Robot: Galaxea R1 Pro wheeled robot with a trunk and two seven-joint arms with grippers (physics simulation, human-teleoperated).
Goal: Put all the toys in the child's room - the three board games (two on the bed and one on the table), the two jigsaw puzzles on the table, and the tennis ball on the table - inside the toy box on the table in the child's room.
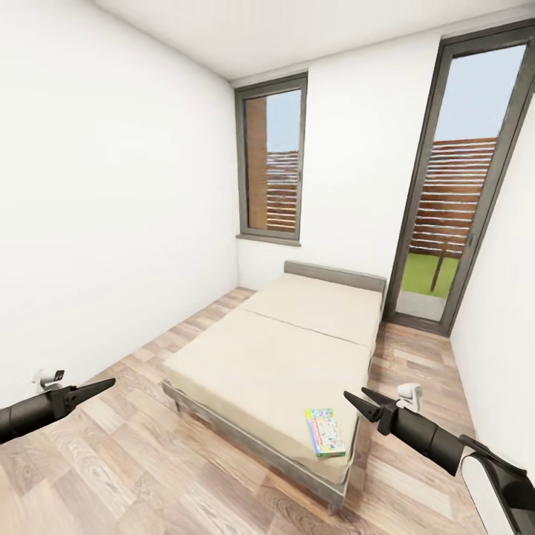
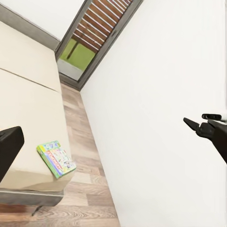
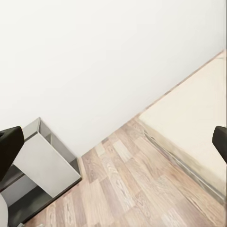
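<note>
one board game (image 1: 325, 432) is lying flat near the bed's (image 1: 275, 357) near right corner, nothing else sitting on the mattress. the right gripper (image 1: 361, 400) is hovering beside that corner, fingers apart; the left gripper (image 1: 104, 386) is pointing over the floor (image 1: 111, 468), fingers apart.
</note>
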